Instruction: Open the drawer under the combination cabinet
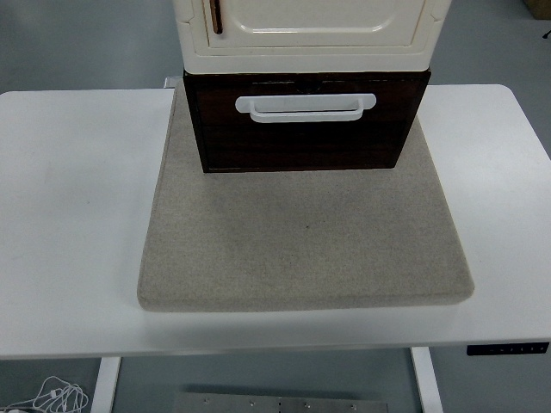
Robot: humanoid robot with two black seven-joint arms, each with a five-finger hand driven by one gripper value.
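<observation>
no hand in view, state unknown. drawer (306, 125) shut under cabinet (310, 34) at surface (77, 215) far edge. risk: handle (306, 107) pull drags whole stack along mat (306, 249).

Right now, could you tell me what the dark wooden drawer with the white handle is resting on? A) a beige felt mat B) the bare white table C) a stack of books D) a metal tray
A: the drawer sits at the far end of the beige mat, which lies on the white table.
</observation>
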